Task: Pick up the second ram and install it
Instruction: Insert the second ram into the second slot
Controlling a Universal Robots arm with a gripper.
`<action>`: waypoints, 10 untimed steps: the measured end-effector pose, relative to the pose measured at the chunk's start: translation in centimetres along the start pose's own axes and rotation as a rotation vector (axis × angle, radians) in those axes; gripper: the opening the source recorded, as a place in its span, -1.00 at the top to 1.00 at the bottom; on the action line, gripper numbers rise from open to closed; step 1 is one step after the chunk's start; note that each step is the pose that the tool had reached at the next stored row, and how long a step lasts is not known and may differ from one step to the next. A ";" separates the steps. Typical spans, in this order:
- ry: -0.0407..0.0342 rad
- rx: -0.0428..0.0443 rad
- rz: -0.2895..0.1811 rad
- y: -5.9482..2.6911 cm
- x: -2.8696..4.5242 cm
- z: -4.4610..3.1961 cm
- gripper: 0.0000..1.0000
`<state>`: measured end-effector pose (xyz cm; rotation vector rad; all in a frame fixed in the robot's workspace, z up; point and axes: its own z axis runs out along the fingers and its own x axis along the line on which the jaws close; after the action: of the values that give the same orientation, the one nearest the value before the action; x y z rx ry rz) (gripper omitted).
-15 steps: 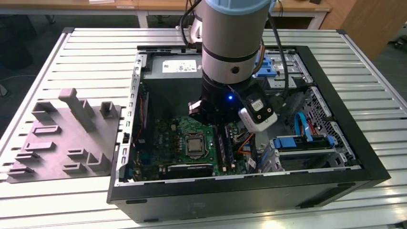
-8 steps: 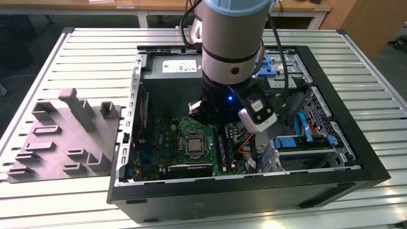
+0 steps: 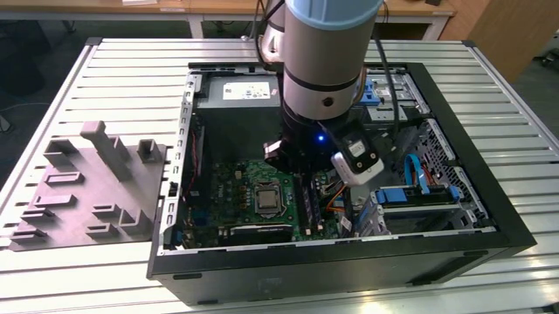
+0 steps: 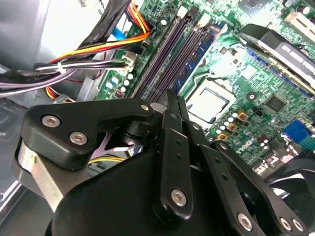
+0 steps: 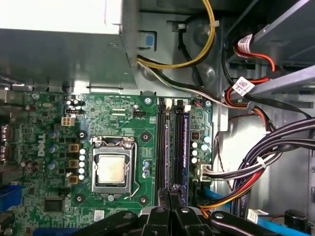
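- Right now the hand (image 4: 174,98) is seen low inside the computer case (image 3: 332,265), its fingers pressed together with nothing visibly pinched between them.
- Its tips are held just over the memory slots (image 5: 160,147).
- The second ram (image 4: 198,55) is found standing on edge in the slot row: thin, long, dark blue, dotted with small chips.
- Insertion is judged done; full seating cannot be confirmed.

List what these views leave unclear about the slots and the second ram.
Exterior view: the arm hides the far ends of the slots.
First wrist view: the slots are edge-on, so the second ram cannot be told apart; the gripper covers their near ends.
Second wrist view: the gripper blocks the slots' near ends.
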<state>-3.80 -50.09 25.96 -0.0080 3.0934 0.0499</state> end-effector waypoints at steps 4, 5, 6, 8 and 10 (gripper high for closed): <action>-0.0005 0.0006 0.016 -0.03 0.00 0.40 0.77; -0.0005 0.0004 0.016 -0.03 0.00 0.53 0.77; -0.0005 0.0004 0.015 -0.04 0.00 0.63 0.77; -0.0004 0.0002 0.011 -0.04 0.01 0.80 0.77; -0.0005 -0.0007 0.005 0.01 0.01 0.96 0.77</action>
<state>-3.76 -50.04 25.00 -0.0005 3.0930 0.0511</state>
